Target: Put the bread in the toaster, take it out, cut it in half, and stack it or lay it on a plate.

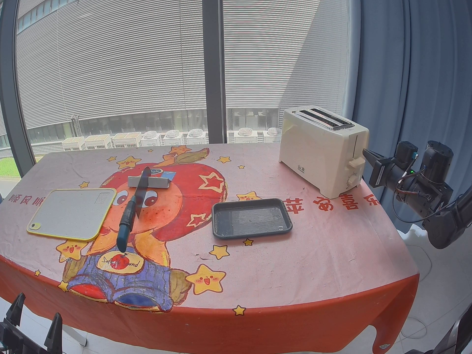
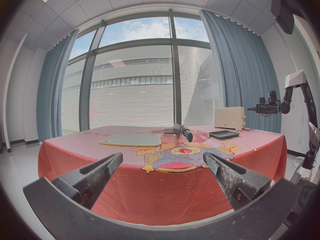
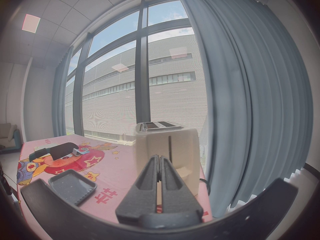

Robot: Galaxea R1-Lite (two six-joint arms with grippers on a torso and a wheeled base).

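Toaster (image 1: 322, 146) lever (image 1: 357, 162) just beside shut right end effector (image 1: 368, 153); left end effector (image 2: 163, 158) spread wide, holding nothing, before desk (image 1: 319, 256) edge.

Right tool (image 3: 159, 159) pressed together, tips close before cream toaster (image 3: 181, 140), dark plate (image 3: 71, 186) nearby on table (image 3: 115, 170)

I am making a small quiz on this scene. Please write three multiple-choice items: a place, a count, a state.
1. What lies between the cutting board and the tray? A the knife; B a cup; C a bottle.
2. How many slots has the toaster? A one; B two; C four.
3. The right hand is: A wide open; B shut; C holding bread.
Answers: 1 A, it leans there on a small rack. 2 B, two slots show on top. 3 B, its fingers meet.
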